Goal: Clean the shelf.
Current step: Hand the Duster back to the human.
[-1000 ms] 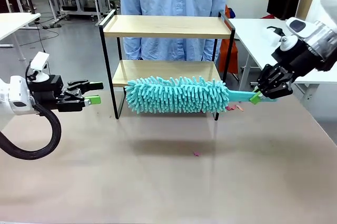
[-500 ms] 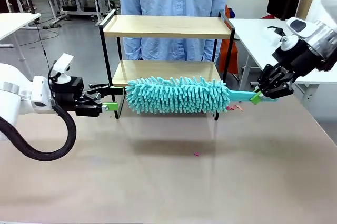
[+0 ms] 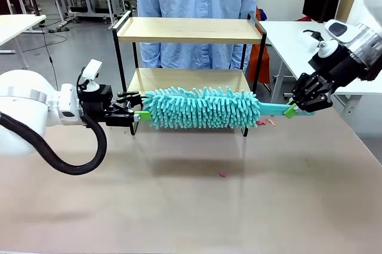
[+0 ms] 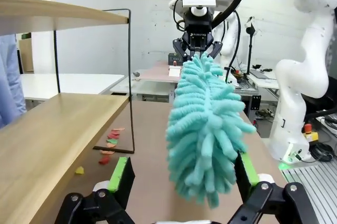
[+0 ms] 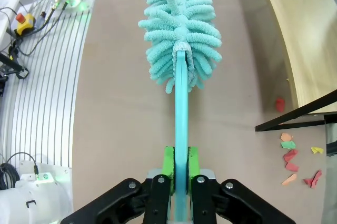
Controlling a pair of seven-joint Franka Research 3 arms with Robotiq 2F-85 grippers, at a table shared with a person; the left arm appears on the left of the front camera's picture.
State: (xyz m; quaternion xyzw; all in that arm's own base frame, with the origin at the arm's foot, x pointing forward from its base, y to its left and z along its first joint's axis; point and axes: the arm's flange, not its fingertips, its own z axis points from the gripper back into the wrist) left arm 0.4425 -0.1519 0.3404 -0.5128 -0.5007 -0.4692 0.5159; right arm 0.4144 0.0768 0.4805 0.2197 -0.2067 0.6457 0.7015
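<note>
A wide beige counter (image 3: 197, 206) is seen with a two-tier wooden shelf (image 3: 190, 30) standing at its far side, in front of a person in a light blue shirt (image 3: 197, 3). A fluffy teal duster (image 3: 200, 108) is held level just in front of the lower board, its flat handle clamped in the clenched right gripper (image 3: 290, 110) at the right. The released left gripper (image 3: 138, 113) is placed at the duster's free tip, with its fingers spread to either side of the fluff. Small coloured scraps (image 5: 295, 155) are scattered on the counter by the shelf's right leg, with yellow among them. A risk is judged: the thin left frame post could be struck by the left gripper and the light shelf shoved. Compared with a second earlier, the left arm has been moved rightward from well left of the shelf to the duster's tip, while the duster and right gripper are unchanged.
</note>
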